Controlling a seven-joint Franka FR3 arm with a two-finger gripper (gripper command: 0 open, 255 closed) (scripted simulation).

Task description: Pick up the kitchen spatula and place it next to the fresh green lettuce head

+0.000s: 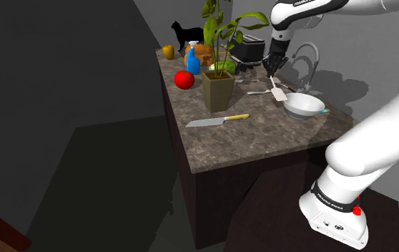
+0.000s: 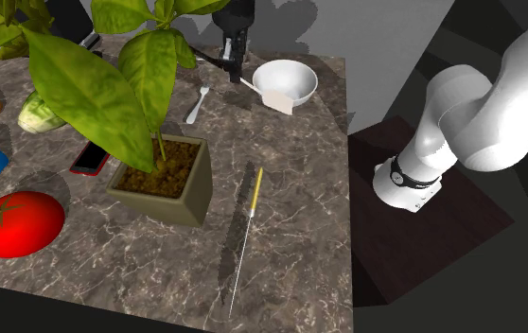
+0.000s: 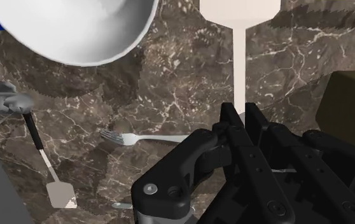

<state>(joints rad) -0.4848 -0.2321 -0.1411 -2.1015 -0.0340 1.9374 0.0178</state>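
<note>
Describer: Nearest the second exterior camera, a red tomato sits at the near left of the counter. Farther back, a pale green lettuce head lies at the far left, then come a potted plant, a yellow-handled knife and a fork.

Reader: Where is the spatula?

Describer: Right of the fork, near the far edge. The black gripper has its fingers closed on the handle of the cream spatula. The flat blade points right, toward a white bowl.

Reader: How would it handle?

Describer: Probably light, thin and stiff, with a smooth handle. Gripped far from the blade, it may swivel; a hold nearer mid-handle would seem steadier.

Reader: Anything unclear?

Describer: Leaves cover part of the lettuce, the fingers hide the handle's end, and whether the blade touches the bowl cannot be told.
</note>
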